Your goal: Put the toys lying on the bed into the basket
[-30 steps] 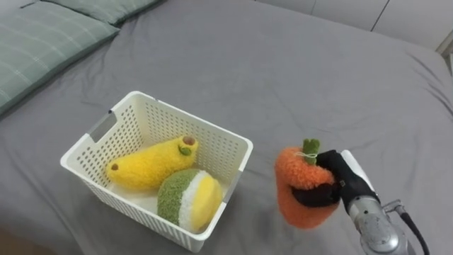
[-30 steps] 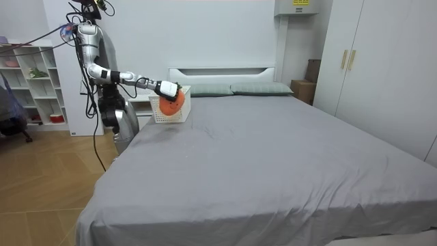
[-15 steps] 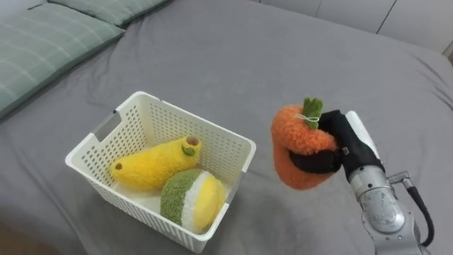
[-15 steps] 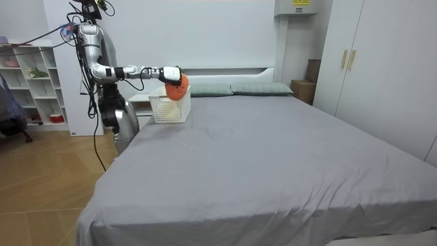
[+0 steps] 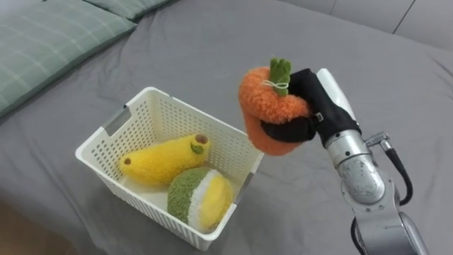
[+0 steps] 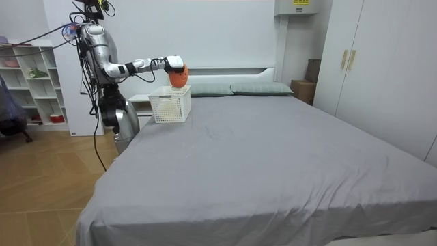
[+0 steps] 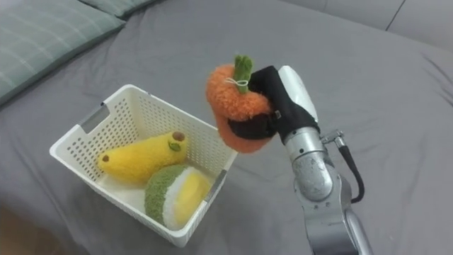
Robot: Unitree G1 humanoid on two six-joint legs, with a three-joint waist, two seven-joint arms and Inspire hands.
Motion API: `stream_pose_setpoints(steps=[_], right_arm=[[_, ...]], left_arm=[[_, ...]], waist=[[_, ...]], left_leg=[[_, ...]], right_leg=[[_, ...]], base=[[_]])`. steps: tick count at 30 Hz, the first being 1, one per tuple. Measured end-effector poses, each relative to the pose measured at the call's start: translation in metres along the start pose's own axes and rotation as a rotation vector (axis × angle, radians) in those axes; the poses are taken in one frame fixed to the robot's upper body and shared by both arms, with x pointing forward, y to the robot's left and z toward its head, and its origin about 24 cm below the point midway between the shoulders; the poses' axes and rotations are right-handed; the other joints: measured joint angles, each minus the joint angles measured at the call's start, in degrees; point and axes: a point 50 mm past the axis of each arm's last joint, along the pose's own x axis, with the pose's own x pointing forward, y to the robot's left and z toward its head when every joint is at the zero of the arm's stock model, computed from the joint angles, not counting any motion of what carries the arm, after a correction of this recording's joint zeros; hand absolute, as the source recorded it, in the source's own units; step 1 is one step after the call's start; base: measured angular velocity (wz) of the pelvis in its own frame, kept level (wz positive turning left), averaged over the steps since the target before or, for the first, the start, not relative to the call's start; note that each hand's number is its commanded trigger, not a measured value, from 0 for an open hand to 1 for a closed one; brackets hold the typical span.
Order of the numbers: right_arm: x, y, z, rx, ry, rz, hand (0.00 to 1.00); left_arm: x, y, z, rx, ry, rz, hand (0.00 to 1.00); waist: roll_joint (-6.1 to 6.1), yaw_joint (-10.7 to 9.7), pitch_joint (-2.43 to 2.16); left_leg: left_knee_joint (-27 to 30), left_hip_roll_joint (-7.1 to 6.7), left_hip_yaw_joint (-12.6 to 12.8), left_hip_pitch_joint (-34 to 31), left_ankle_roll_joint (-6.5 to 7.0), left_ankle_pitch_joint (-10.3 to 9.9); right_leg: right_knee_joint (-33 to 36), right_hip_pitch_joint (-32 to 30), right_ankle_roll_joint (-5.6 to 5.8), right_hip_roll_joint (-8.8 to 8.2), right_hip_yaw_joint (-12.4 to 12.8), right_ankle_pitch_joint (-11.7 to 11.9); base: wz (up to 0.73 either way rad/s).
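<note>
Closest to me on the grey bed (image 5: 205, 49) sits the white slotted basket (image 5: 184, 105), its long side running far-left to near-right. Two toys already lie in it: a green, white and yellow round plush (image 5: 198, 198) at the near right end, and a yellow banana plush (image 5: 163, 159) just behind it, lying lengthwise and touching the round one.

My right arm comes in from the lower right. The right hand (image 5: 315, 106) is clenched round the orange plush fruit (image 5: 272, 117), with dark fingers wrapped across its front and the thumb side behind its green stalk. The fruit is up in the air with its stalk upward, clear of the sheet. It hangs over the basket's far right corner and does not touch the rim.

Beyond that I see bare grey sheet, and at the far left a pale green checked pillow (image 5: 49, 35).

From the room view, the robot stands at the side of the bed near its head end, with white shelves (image 6: 31, 82) behind it. Its arm is stretched level over the mattress, with the fruit directly above the basket. A wardrobe (image 6: 369, 68) stands on the room view's right.
</note>
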Motion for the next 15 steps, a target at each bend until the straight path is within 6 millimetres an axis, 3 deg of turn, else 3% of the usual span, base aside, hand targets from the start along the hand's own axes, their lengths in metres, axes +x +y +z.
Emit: stream_pose_setpoints(steps=[7, 14, 15], right_arm=[[0.004, 0.002, 0.013, -0.013, -0.050, -0.004, 1.00], [0.010, 0.004, 0.025, -0.029, -0.100, 0.004, 1.00], [0.012, 0.007, 0.030, -0.038, -0.115, 0.015, 0.96]], left_arm=[[0.000, 0.000, 0.000, 0.002, 0.002, -0.005, 0.00], [0.000, -0.002, 0.004, 0.027, -0.013, -0.009, 0.00], [0.000, -0.002, 0.006, 0.025, -0.019, -0.005, 0.00]], waist=[[-0.82, 0.7, 0.56], [-1.63, 1.4, 0.12], [-1.70, 1.8, 0.09]], left_leg=[[0.0, -0.07, -0.5, -0.1, 0.00, 0.0], [0.1, -0.12, -0.8, -0.9, -0.01, 0.0], [0.1, -0.11, -0.8, -0.8, -0.01, 0.0]], right_leg=[[0.0, -0.1, 0.00, 0.00, -0.4, 0.0], [0.0, -0.7, 0.02, 0.04, -0.4, 0.0], [0.0, -0.7, 0.02, 0.04, -0.4, 0.0]], base=[[0.03], [0.01], [0.00]])
